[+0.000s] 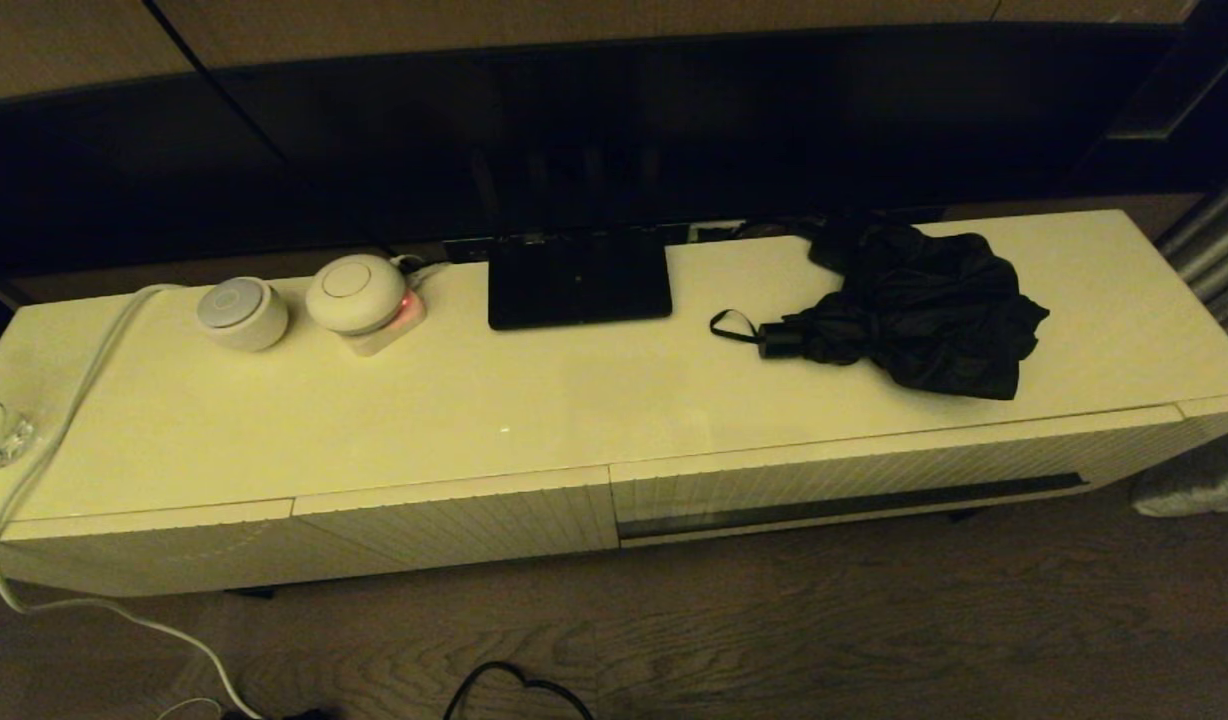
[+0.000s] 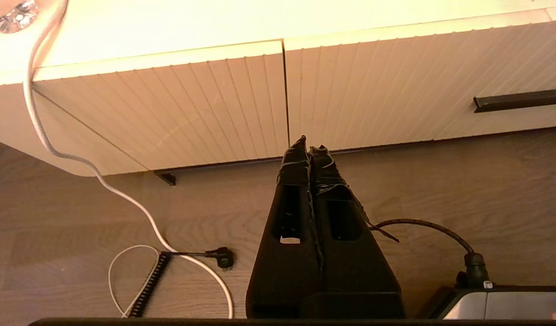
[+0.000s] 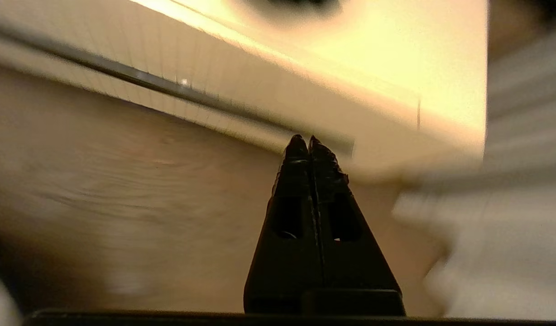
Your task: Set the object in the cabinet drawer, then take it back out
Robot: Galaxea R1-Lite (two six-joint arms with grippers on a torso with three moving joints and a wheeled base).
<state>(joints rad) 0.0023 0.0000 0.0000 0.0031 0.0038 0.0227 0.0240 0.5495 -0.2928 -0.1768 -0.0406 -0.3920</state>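
Head view shows no arms; only the wrist views catch them, left pincer (image 2: 309,148) and right pincer (image 3: 304,140) both clenched, empty, low before the closed drawer (image 1: 854,485). Umbrella (image 1: 904,310) lies right of centre on the bench (image 1: 534,410), fabric bunched, handle and loop pointing left.

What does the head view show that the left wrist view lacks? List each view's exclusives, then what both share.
Head view only: the black folding umbrella lying on the cabinet top at the right, wrist loop toward the centre; a flat black box; two round white devices.

Left wrist view only: the left pincer, shut and empty, low before the cabinet front; a coiled black cable with plug on the floor.

Both: the ribbed cream drawer, closed, its dark slot handle, and the white cable.
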